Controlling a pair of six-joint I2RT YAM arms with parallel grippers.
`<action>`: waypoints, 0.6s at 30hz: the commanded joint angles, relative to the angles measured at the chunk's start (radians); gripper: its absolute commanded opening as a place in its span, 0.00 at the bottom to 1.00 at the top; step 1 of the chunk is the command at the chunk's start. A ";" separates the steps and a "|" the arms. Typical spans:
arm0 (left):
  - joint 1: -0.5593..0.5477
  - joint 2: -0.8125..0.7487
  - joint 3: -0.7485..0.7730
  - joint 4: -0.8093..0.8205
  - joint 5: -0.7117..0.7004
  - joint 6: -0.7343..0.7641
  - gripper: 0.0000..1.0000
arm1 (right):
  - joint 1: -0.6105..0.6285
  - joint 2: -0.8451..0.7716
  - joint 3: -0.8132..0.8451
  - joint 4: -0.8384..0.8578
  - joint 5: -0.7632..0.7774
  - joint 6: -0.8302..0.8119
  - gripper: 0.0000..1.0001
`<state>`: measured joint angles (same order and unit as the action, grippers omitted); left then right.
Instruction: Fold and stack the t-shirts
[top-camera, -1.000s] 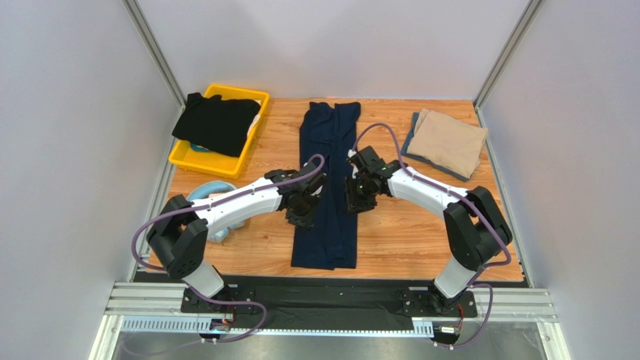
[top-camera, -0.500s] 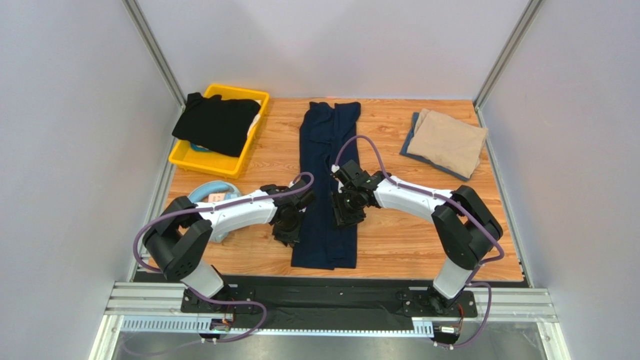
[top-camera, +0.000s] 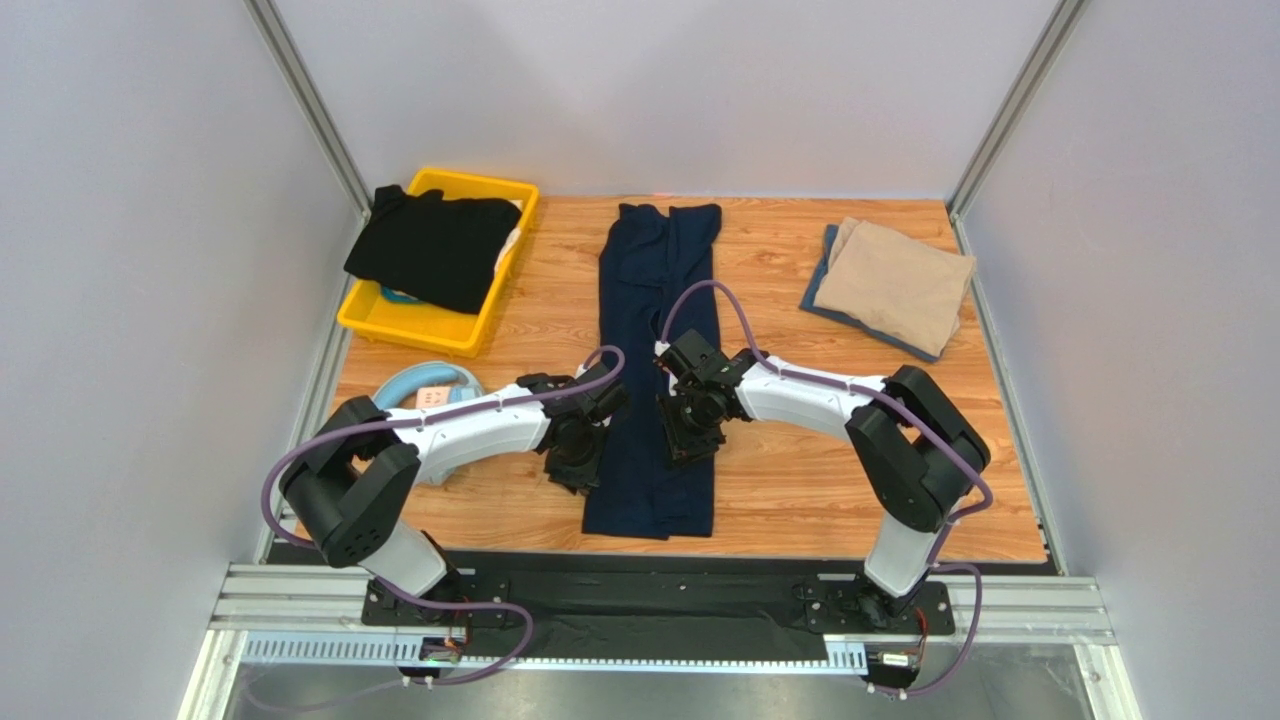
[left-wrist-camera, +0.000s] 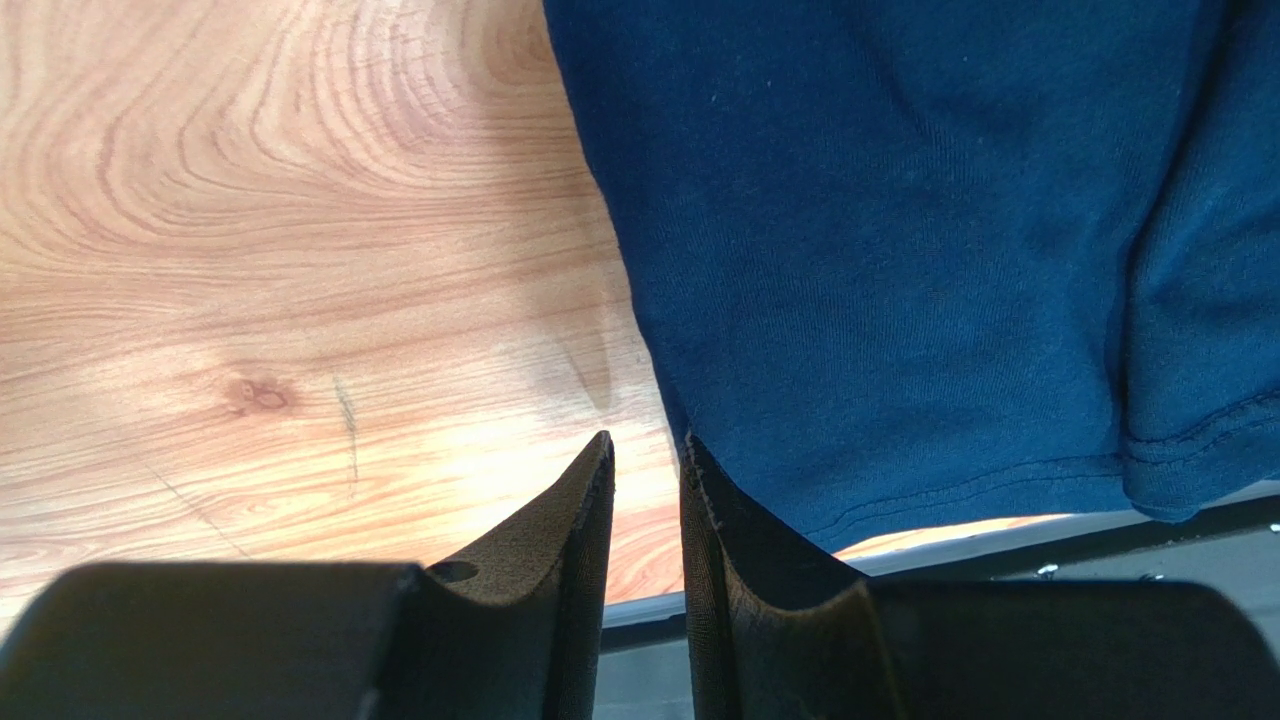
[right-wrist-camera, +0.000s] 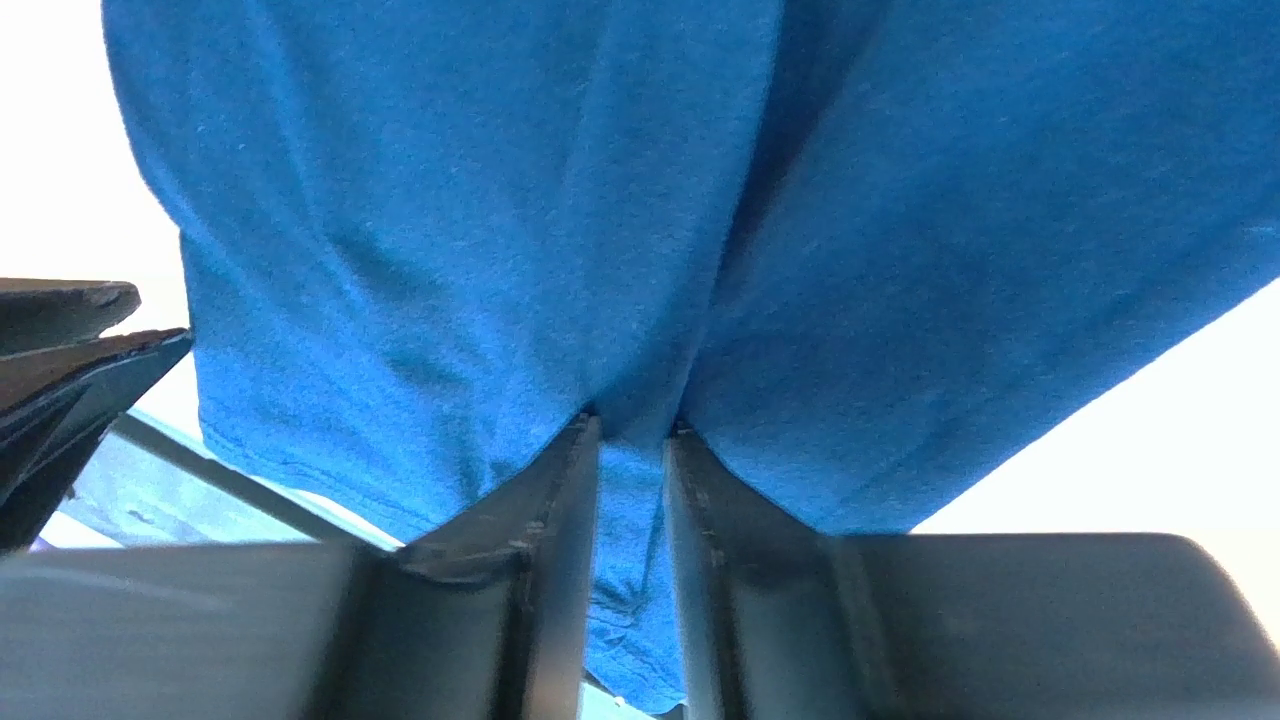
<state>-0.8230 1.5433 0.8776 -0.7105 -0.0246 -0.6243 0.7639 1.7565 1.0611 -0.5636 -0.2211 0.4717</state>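
Observation:
The navy t-shirt (top-camera: 658, 285) lies as a long narrow strip down the middle of the table. My left gripper (top-camera: 576, 458) sits low at its left edge. In the left wrist view the left gripper (left-wrist-camera: 649, 443) is open by a narrow gap, with bare wood between the fingers and the navy cloth (left-wrist-camera: 902, 225) edge against the right finger. My right gripper (top-camera: 688, 435) rests on the strip's right half. Its jaws (right-wrist-camera: 631, 428) are closing over the navy cloth (right-wrist-camera: 451, 225), still a narrow gap apart. The tan t-shirt (top-camera: 897, 282) lies folded at the back right. The black t-shirt (top-camera: 436, 245) drapes over the bin.
A yellow bin (top-camera: 394, 323) stands at the back left. Light blue headphones (top-camera: 421, 387) lie beside the left arm. A blue-grey cloth edge (top-camera: 824, 293) shows under the tan shirt. The table's near edge (left-wrist-camera: 962, 540) runs just in front of the navy hem.
Both grippers have moved toward the near end of the navy strip and lower onto it. The right jaws have narrowed onto the cloth; the left jaws kept their gap.

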 joint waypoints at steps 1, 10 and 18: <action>-0.001 -0.009 -0.008 0.029 0.018 -0.009 0.29 | 0.015 -0.019 0.033 0.021 -0.023 -0.005 0.24; -0.001 0.012 -0.011 0.045 0.018 -0.002 0.29 | 0.029 -0.048 0.056 0.005 -0.046 0.001 0.12; -0.001 0.023 -0.017 0.059 0.018 -0.002 0.29 | 0.052 -0.054 0.108 -0.033 -0.075 0.021 0.10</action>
<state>-0.8230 1.5677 0.8665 -0.6731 -0.0086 -0.6239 0.7925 1.7443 1.1038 -0.5861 -0.2661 0.4755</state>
